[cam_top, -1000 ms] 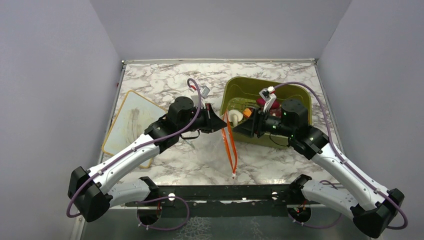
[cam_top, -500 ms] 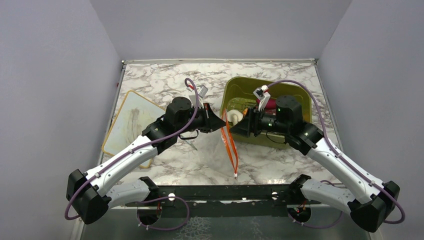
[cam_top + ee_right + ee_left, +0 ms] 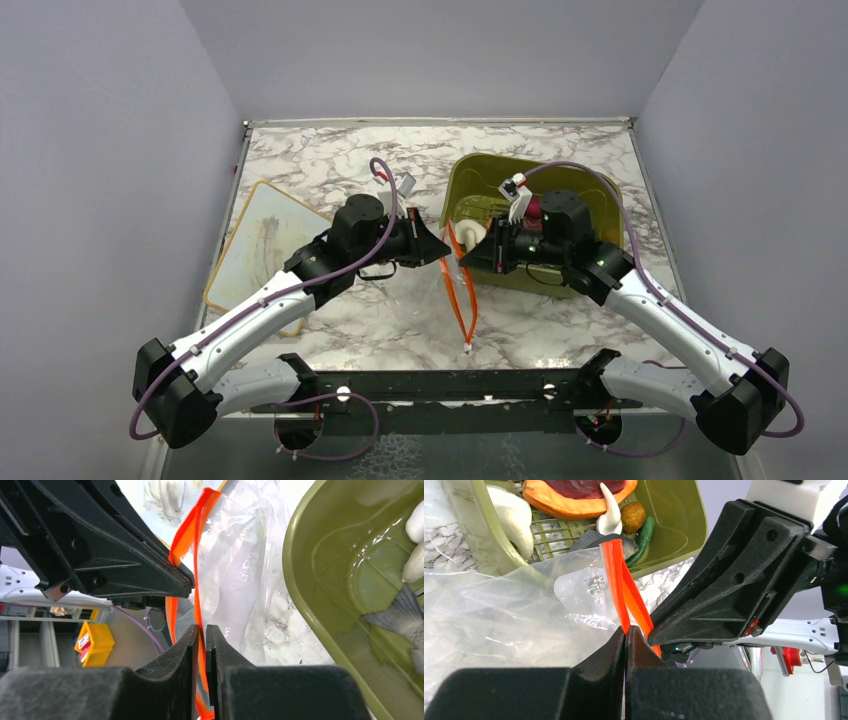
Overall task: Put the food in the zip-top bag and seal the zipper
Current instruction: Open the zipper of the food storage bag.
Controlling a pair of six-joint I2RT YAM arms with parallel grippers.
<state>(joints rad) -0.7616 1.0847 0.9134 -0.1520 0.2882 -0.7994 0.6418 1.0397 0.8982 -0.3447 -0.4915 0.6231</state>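
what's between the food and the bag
The olive-green tub's wall: the food lies inside it, the zip-top bag just outside. The left gripper and right gripper both pinch the zipper, so neither looks free to carry food.

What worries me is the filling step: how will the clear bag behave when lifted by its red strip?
Probably floppy: the bag crinkles around the zipper pinched by left claw and right claw. Likely light: thin clear film. The zipper twists between grips, so the mouth may sag shut.

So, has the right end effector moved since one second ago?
Yes. The right end effector has moved left across the tub, toward the zipper.
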